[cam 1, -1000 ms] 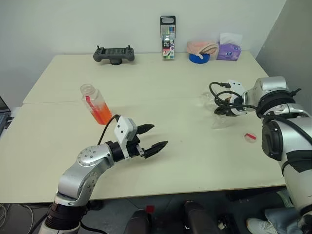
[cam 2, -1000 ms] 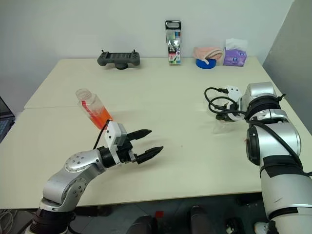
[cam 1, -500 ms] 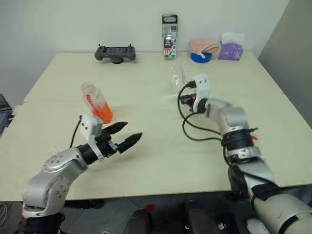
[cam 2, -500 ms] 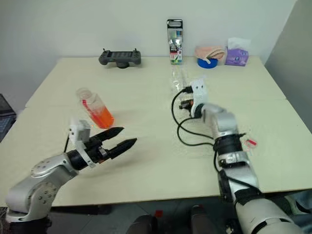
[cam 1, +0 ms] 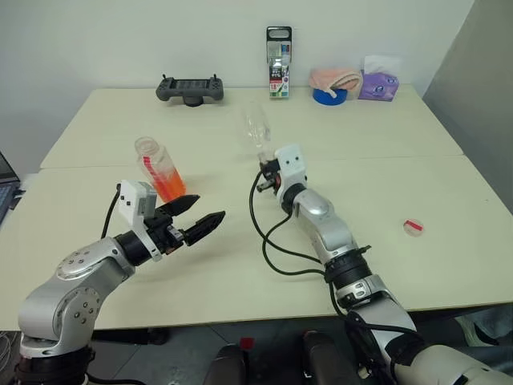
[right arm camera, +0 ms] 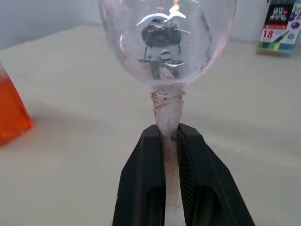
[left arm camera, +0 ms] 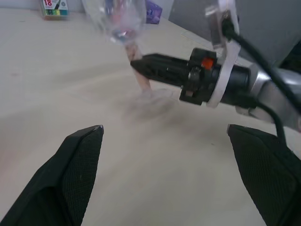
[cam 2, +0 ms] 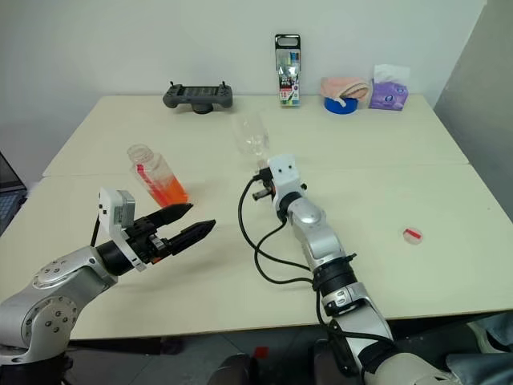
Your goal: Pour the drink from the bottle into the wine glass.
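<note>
Black right fingers: the right gripper [right arm camera: 171, 136] was clamped on the stem of the wine glass [right arm camera: 165, 40], one finger on each side, the bowl above them.
Left jaws: the left gripper [cam 1: 198, 217] stood spread wide with nothing between its fingers, pointing across the table [cam 1: 449, 184] toward the glass.
Wine glass: held above the tabletop near the table's middle; its bowl [cam 1: 256, 127] was tipped a little toward the bottle's side.
Hard to make out: the clear bowl was faint against the pale table in the head views; the foot of the glass was hidden behind the right fingers in the right wrist view and blurred in the left wrist view [left arm camera: 123, 19].
Bottle: the bottle [cam 1: 159, 168] stood uncapped on the table just beyond the left gripper, leaning slightly, not touched.
Drink: the orange-red drink [cam 1: 169, 184] filled its lower part; in the right wrist view the bottle was cut off at the edge [right arm camera: 11, 113].
Red cap: the cap [cam 1: 412, 226] lay on the table well off to the right.
Back edge: a game controller [cam 1: 189, 87], a marker pack [cam 1: 277, 64], a blue tape roll [cam 1: 327, 95] under a pink cloth [cam 1: 334, 77], and a purple tissue pack [cam 1: 377, 82].
Change from a second ago: the right arm had swung from the table's right side to its middle, carrying the glass; the left gripper had drawn back to the left, closer to the bottle, which had stayed put.
</note>
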Tool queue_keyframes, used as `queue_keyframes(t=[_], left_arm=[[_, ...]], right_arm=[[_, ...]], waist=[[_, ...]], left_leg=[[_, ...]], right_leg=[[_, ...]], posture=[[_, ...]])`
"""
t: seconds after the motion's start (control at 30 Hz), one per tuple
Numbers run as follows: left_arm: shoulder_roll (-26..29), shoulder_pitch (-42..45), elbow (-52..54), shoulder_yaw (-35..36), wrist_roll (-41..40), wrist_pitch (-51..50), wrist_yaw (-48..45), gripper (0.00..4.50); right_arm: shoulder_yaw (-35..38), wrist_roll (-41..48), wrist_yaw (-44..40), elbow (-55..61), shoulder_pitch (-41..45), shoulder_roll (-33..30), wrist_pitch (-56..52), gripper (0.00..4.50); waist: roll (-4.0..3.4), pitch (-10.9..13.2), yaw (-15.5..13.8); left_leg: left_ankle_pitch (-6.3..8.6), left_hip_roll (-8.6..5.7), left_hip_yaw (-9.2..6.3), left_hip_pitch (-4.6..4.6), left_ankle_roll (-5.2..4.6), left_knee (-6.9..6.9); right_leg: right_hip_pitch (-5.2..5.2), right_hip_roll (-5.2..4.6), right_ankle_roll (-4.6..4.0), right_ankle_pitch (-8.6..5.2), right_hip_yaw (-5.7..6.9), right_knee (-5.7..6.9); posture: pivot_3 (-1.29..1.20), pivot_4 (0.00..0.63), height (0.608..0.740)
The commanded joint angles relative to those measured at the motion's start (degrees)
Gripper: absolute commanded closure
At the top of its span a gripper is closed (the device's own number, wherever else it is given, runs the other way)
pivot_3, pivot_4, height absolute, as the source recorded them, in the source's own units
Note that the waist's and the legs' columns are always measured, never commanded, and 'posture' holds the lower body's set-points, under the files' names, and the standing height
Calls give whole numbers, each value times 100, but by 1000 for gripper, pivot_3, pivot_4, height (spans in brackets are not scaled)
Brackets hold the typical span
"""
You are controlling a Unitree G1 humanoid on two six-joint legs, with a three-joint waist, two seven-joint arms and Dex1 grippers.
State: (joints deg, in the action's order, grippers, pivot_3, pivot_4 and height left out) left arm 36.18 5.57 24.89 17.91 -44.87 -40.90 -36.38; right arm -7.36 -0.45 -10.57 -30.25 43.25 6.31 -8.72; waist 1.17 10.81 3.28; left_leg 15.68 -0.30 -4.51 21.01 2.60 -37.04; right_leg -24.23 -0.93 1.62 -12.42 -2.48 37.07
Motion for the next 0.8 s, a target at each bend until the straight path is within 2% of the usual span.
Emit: queue_keyframes(t=[0.03, 0.23, 0.53, 0.8], left_arm=[[69, 134, 48, -16, 47, 88, 3, 0], [57, 152, 8, -63, 144, 131, -37, 0], [90, 155, -157, -150, 284, 220, -222, 0], [103, 253, -276, -159, 334, 246, -312, 0]], right_arm=[[-92, -148, 84, -25, -29, 12, 341, 4394], [-100, -213, -50, 141, -296, -256, 198, 4394], [-118, -226, -640, 1031, -1140, -1114, -123, 4394], [-159, -113, -865, 1310, -1453, -1295, -661, 4394]], waist=[[0, 0, 0], [2, -1, -7], [8, -6, -94], [13, -14, -94]], left_leg=[[0, 1, 0, 0, 0, 0], [0, 1, -1, -9, 0, 0], [0, -7, -3, -11, 0, -3], [-5, -5, -4, -29, 4, -8]], right_leg=[[-1, 1, 0, 0, 0, 0], [8, 2, 0, 0, 0, 1], [18, -5, 2, -2, 1, -5], [32, -2, 29, -19, 1, 4]], posture=[[0, 150, 740], [0, 150, 740], [0, 150, 740], [0, 150, 740]])
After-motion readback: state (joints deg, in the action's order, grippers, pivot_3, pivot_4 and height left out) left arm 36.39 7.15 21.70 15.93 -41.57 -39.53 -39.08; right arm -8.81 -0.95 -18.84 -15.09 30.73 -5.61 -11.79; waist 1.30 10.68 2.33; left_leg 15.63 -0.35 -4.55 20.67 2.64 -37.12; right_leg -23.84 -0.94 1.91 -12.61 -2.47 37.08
